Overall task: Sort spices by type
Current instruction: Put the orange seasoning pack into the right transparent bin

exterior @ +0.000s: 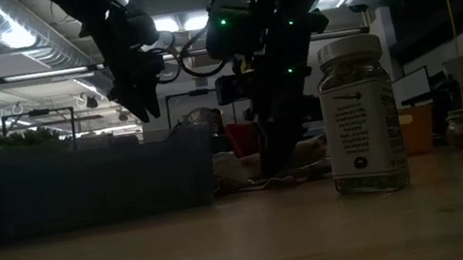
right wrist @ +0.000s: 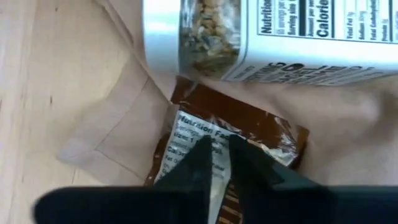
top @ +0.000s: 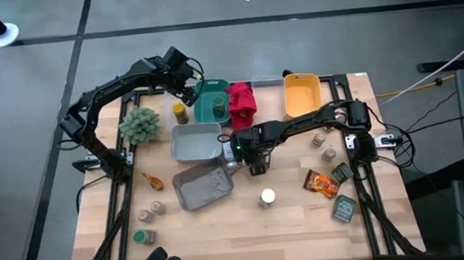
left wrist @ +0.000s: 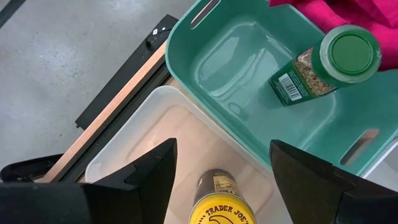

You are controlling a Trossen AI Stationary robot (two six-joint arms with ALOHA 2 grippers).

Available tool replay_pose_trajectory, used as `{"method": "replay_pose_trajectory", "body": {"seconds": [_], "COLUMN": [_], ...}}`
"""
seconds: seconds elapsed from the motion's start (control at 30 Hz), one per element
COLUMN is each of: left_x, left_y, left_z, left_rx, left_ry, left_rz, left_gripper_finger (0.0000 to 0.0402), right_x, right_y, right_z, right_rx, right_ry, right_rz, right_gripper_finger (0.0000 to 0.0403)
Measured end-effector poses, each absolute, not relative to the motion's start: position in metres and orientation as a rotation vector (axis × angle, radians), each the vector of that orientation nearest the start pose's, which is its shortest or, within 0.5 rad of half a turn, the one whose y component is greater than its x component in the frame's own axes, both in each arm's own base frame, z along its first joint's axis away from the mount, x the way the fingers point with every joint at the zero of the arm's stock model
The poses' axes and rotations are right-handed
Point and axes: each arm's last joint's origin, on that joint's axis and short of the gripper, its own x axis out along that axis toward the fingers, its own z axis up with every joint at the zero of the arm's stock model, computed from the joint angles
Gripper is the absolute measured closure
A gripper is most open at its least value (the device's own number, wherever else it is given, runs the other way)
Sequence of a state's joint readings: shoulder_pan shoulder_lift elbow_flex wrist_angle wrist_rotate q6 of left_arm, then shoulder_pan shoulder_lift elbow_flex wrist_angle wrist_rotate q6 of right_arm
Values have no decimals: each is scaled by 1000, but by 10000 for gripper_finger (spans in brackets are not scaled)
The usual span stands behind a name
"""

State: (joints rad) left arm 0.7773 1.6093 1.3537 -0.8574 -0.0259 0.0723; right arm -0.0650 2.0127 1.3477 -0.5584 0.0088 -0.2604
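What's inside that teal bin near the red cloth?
The teal bin holds one green-lidded spice jar with a dark green label, standing upright on its floor. The rest of its visible floor is bare. The corner toward the red cloth runs out of view.

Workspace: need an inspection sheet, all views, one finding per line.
Surface: wooden table.
Job's things: green-lid jar in teal bin; yellow-lid jar in clear bin; white-lid jar alone; packets and more jars at the right edge.
Clutter: red cloth, plant, grey bins, yellow bin.
Grippers: left gripper open over the yellow-lid jar; right gripper slightly open over brown packet.
Cables: yellow and white leads on the floor.
Surroundings: grey floor, ceiling lights; nobody seen.
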Motion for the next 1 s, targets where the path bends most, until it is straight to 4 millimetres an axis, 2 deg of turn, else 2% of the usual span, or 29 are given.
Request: {"method": "replay_pose_trajectory", "body": {"seconds": [0.27,0.47,0.6,0.73,1.0], "left_x": [231,231,231,231,231], "left_y": [229,229,229,229,229], "left_z": [277,277,277,277,277], "left_rx": [-356,-354,-353,-350,-351], "left_ry": [1084,1085,1085,1086,1086], "left_rz": [676,674,674,672,673], "left_gripper_finger": [160,160,160,160,160], "right_x": [395,395,389,385,384], "right_y": [-26,-26,-25,-25,-25], "right_z": [159,174,172,159,149], "right_rx": [-168,-98,-36,-13,-20], "right_ry": [1280,1348,1407,1447,1454], "right_rz": [106,74,31,16,7], "right_gripper_finger": [232,182,164,154,155]}}
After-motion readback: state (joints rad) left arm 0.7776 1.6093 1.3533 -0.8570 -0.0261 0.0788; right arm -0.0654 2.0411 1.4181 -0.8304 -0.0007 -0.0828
